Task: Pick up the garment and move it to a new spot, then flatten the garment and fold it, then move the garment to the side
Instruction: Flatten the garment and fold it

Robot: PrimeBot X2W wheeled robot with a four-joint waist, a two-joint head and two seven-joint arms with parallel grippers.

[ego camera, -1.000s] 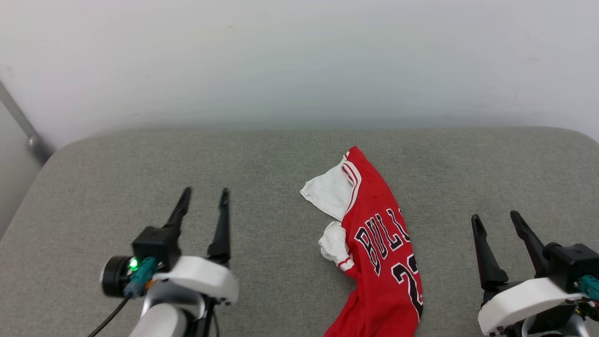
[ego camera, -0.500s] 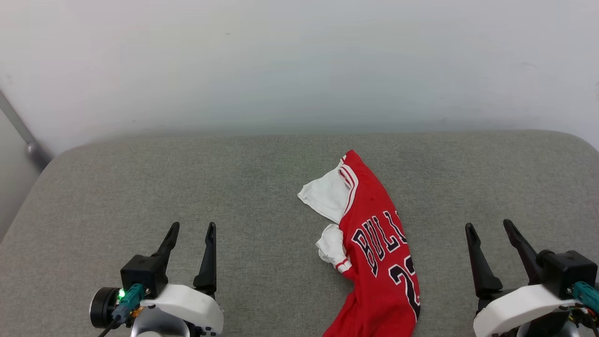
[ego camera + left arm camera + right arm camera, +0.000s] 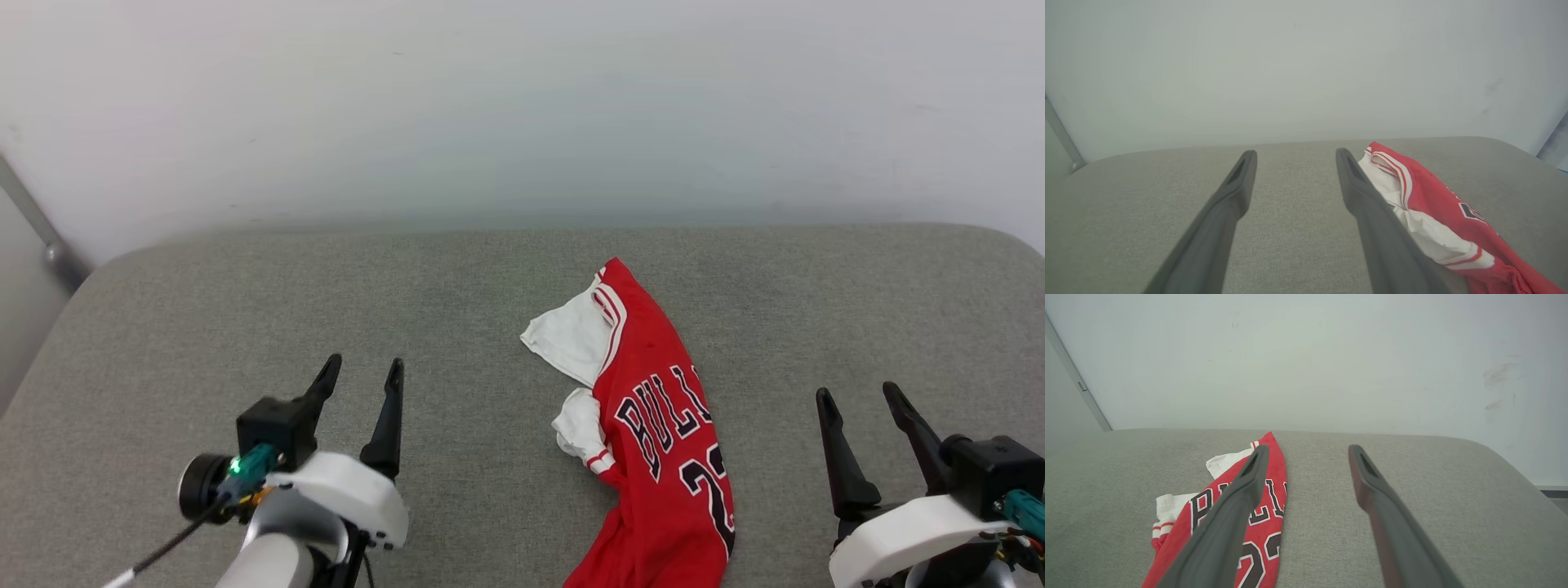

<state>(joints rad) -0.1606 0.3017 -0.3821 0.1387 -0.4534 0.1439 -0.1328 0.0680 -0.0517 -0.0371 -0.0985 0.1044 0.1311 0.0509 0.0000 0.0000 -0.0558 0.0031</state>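
**Jersey waits between two empty arms.** A crumpled red Bulls jersey (image 3: 661, 433) lies on a grey fabric pad (image 3: 245, 310) between the robot's two arms, seen here from the head camera. The shirt is bunched into a long strip running from 12 o'clock to 6 o'clock. It sits toward 5 o'clock of the frame's centre, and the bottom edge cuts off its lower end. Black, white-outlined letters reading "BULL" face up, with a "2" and part of a second digit below them. A white sleeve (image 3: 571, 339) with red-and-white striped trim spills out on the shirt's 9 o'clock side. A second white wad with a striped cuff lies just below it.

The left gripper (image 3: 364, 362), at 7 o'clock in the frame, is released, its two dark fingers spread and holding nothing. The right gripper (image 3: 856, 391), at 4 o'clock, is likewise spread wide and empty. Both stand apart from the jersey, with bare pad between each claw and the cloth.

From the left wrist camera, one tapered finger (image 3: 1372, 212) crosses in front of the white sleeve. From the right wrist camera, a finger (image 3: 1237, 510) covers part of the lettering.

The pad is a flat, tightly woven grey textile with rounded corners. The jersey cloth looks like a fine mesh knit, though the view is too soft to be sure. Behind the pad, at 12 o'clock, rises a plain white wall (image 3: 522, 106) with faint scuffs. A slanted metal rail (image 3: 37, 220) runs down it at 9 o'clock.
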